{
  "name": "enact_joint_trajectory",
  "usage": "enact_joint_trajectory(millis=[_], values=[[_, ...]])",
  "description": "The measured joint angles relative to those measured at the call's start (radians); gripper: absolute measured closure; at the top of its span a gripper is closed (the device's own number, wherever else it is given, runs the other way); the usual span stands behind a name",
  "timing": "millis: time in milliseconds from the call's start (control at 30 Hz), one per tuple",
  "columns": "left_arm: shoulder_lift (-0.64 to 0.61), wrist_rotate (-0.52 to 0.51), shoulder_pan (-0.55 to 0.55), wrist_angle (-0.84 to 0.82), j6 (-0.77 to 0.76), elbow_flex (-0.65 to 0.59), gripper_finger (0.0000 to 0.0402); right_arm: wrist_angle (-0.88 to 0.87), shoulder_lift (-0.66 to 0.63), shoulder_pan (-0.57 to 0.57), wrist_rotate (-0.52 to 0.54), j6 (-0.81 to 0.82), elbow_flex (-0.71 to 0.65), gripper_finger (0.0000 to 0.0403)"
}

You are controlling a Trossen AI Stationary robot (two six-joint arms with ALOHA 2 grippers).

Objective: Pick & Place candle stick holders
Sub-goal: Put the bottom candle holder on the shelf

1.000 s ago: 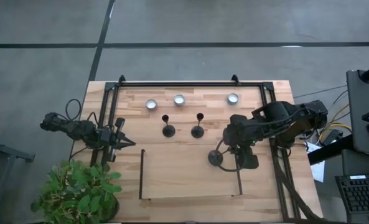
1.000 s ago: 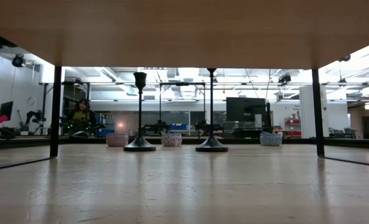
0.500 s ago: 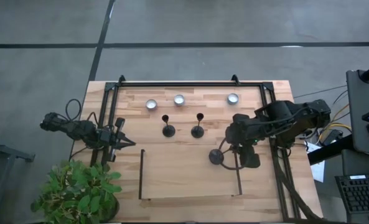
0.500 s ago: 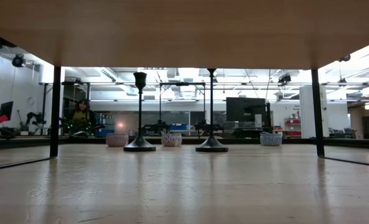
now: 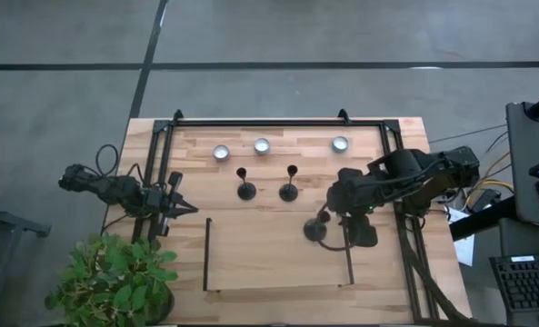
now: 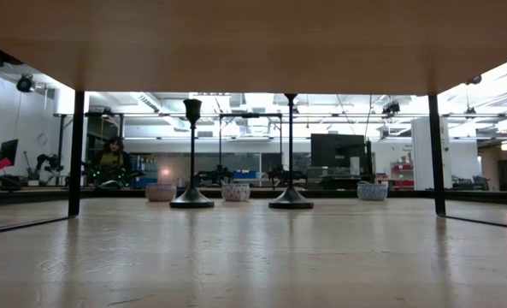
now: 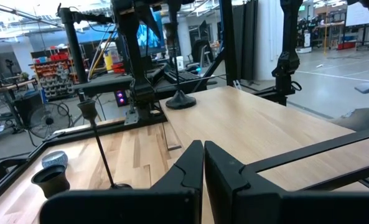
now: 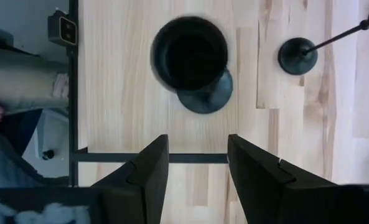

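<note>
Two black candle stick holders (image 5: 246, 191) (image 5: 289, 191) stand upright on their disc bases at mid-table; they also show in the low view (image 6: 191, 198) (image 6: 290, 198). The third holder (image 5: 315, 230) stands on its base farther right and nearer. My right gripper (image 5: 335, 209) hangs above it, open and pointing down. In the right wrist view (image 8: 196, 146) the holder's cup (image 8: 190, 53) and base (image 8: 204, 94) lie just beyond the spread fingertips, apart from them. My left gripper (image 5: 185, 209) is shut and empty at the table's left edge.
Three tea lights (image 5: 221, 153) (image 5: 262, 145) (image 5: 340, 143) sit in a row near the far edge. A black frame (image 5: 260, 124) runs round the table. A raised wooden shelf on black legs stands at the near middle. A potted plant (image 5: 114, 282) stands at the near left corner.
</note>
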Motion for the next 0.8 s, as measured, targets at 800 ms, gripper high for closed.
enact_joint_trajectory(millis=[800], values=[[0.0, 0.0, 0.0, 0.0, 0.0, 0.0, 0.039, 0.022, -0.006, 0.2, 0.063, 0.247, -0.041, 0.0364]])
